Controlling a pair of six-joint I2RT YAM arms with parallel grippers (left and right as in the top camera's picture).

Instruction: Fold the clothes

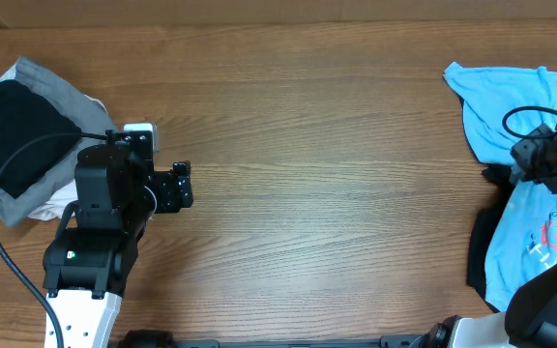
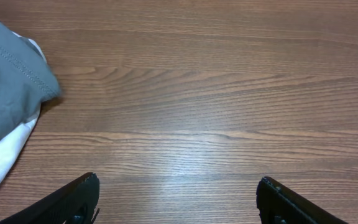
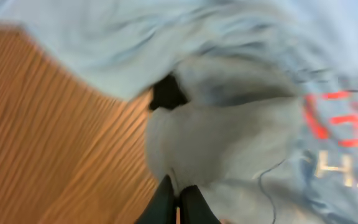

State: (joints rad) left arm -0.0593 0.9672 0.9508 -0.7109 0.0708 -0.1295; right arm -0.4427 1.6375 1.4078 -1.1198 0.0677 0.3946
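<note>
Found T-shirt (image 1: 511, 116) bunched at the right edge of the table (image 1: 337, 145), running out of frame, with a black garment (image 1: 479, 253) poking from under its left side. Saw right gripper (image 3: 178, 200) pressed together on a blurred shirt fold. Saw left gripper (image 2: 179, 180) spread wide over bare wood, just beside a grey, white and black pile (image 1: 27, 135) at the left edge. Noted broad open wood between.
</note>
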